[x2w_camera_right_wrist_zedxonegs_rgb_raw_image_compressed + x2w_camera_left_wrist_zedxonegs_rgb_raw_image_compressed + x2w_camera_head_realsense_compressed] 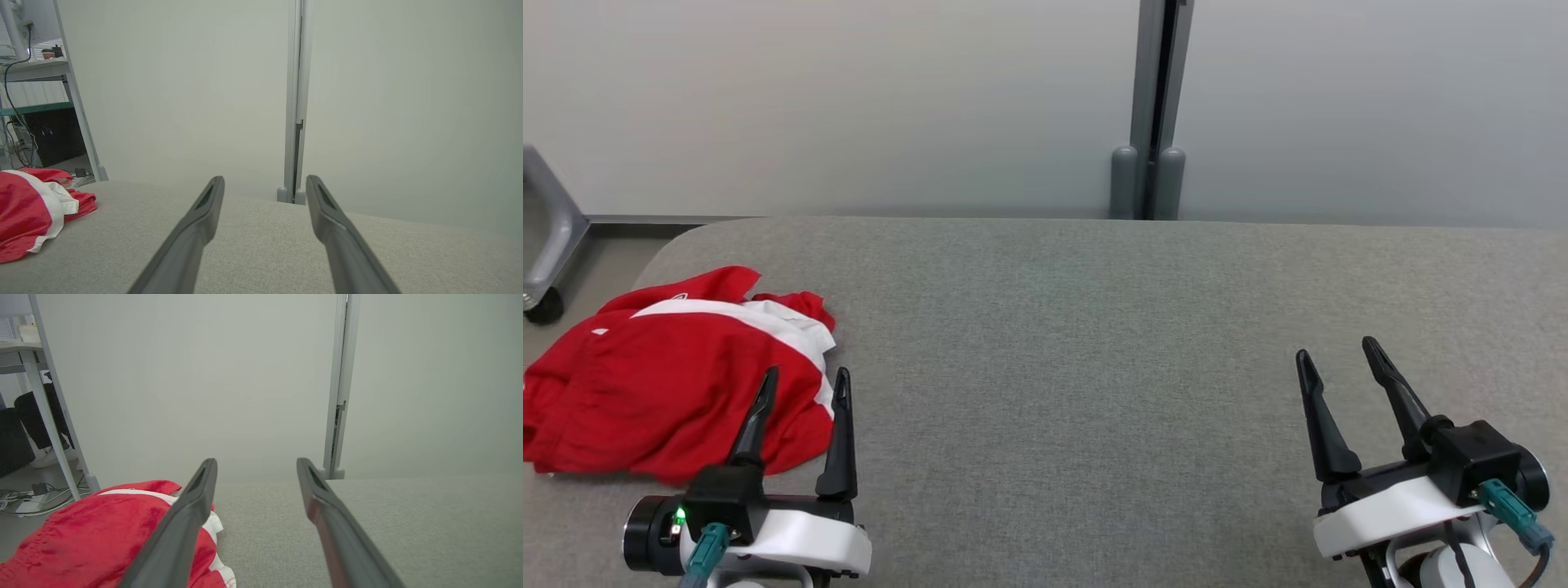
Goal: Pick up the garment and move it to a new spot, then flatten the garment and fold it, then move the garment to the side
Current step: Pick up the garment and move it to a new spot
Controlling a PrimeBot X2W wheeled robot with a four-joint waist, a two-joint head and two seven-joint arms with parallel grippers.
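Garment: the red and white garment [678,367] lies crumpled in a heap at the left end of the grey padded table [1094,367], with the white band uppermost.
Left gripper: the left gripper [805,374] has its jaws spread wide and holds nothing. Its fingers point over the heap's near right edge (whether they touch the cloth I cannot tell).
Right gripper: the right gripper [1335,349] is equally wide and empty, over bare table at the right, well apart from the garment.
Done: nothing yet, judging by the unlifted heap.
Left: everything remains: the pick-up, the move to a new spot, flattening, folding and setting aside.
Head view adds: both grippers together and the whole stretch of table between them.
Left wrist view adds: the cloth's wrinkled surface close beside the left finger, and cables on the floor [24,498].
Right wrist view adds: the heap's far side in low profile [24,212], and a shelf frame [77,106] behind it.
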